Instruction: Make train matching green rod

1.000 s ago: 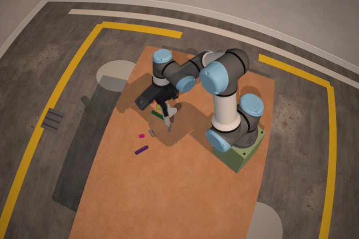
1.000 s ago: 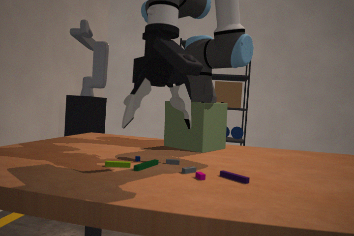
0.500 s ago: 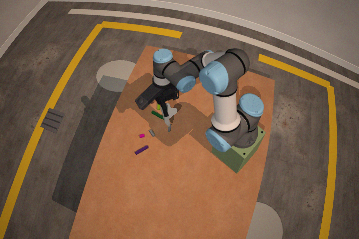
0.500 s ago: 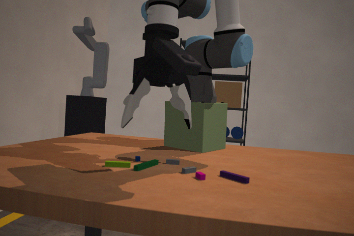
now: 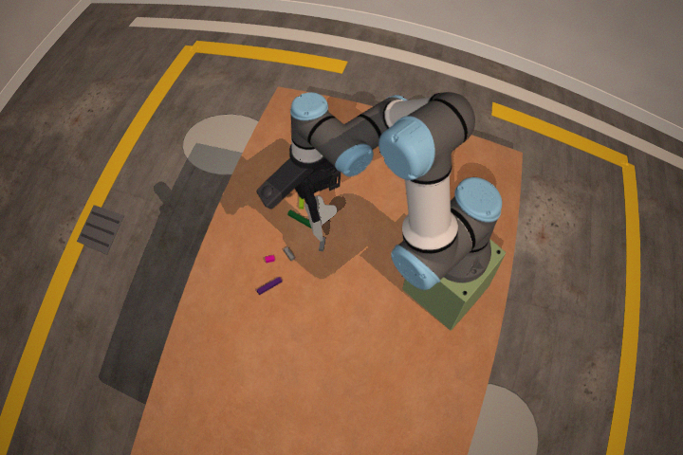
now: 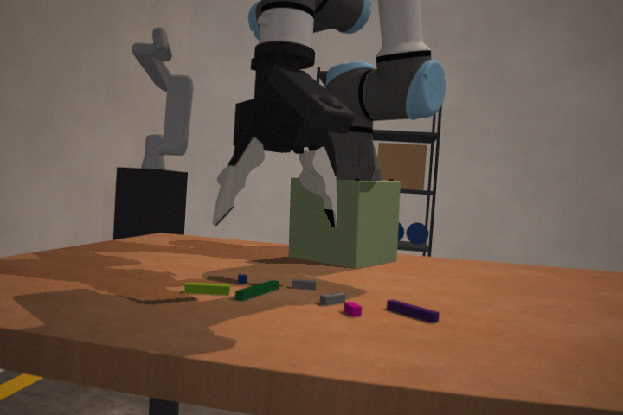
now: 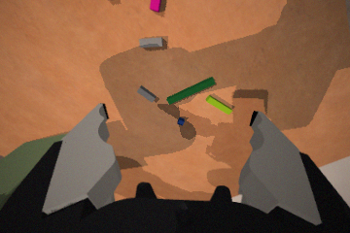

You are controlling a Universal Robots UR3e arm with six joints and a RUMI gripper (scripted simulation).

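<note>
Rods lie scattered on the tabletop (image 6: 518,313), none touching. Nearest in the exterior view are the purple rod (image 6: 413,310) and magenta rod (image 6: 352,309), then a grey rod (image 6: 332,298). Behind these lie the lime rod (image 6: 207,288), green rod (image 6: 256,290) and a second grey rod (image 6: 303,284), with the blue rod (image 6: 242,278) farthest. Above hangs the hand (image 6: 272,205), spread wide and empty.

Overhead, table-level side, downward wrist views; shared rods (image 7: 191,90).
</note>
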